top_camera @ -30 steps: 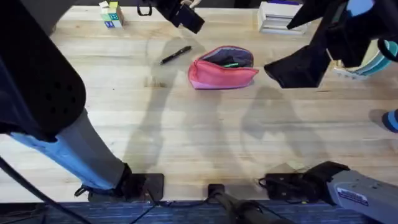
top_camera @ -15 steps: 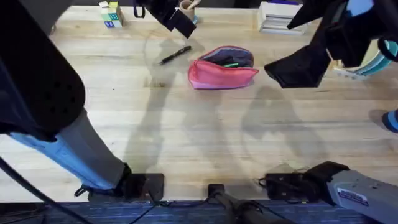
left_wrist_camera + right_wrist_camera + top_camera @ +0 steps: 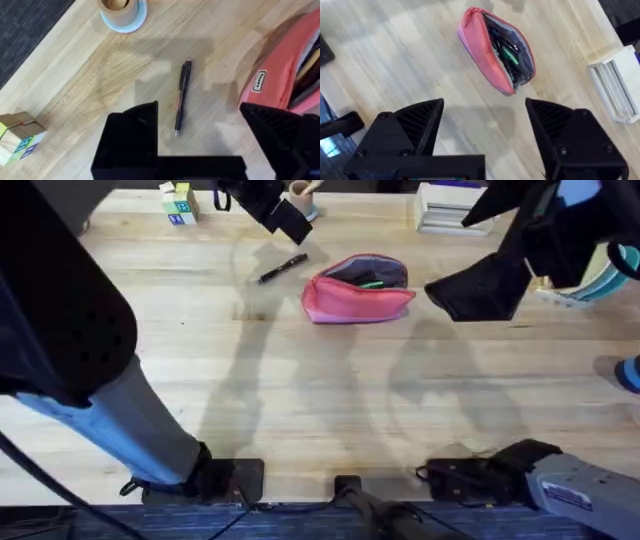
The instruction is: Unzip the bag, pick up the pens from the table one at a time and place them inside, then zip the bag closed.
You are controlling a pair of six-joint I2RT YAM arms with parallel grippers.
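The pink bag (image 3: 358,290) lies unzipped at the far middle of the table (image 3: 320,400), its mouth showing several pens, one of them green (image 3: 510,52). One black pen (image 3: 283,268) lies on the wood just left of the bag. My left gripper (image 3: 285,218) hovers beyond this pen; in the left wrist view its black fingers (image 3: 132,135) stand open with the pen (image 3: 182,99) on the table between them and the bag (image 3: 280,80) off to one side. My right gripper (image 3: 478,288) hangs open to the right of the bag (image 3: 497,50), holding nothing.
Coloured blocks (image 3: 178,202) sit at the far left corner and a round wooden cup on a blue coaster (image 3: 122,10) stands beyond the pen. A stack of teal-rimmed dishes and a white slatted rack (image 3: 615,87) stand at the far right.
My left gripper has shifted a little to the left, toward the spot above the black pen. The bag, the pen and the right arm have stayed put.
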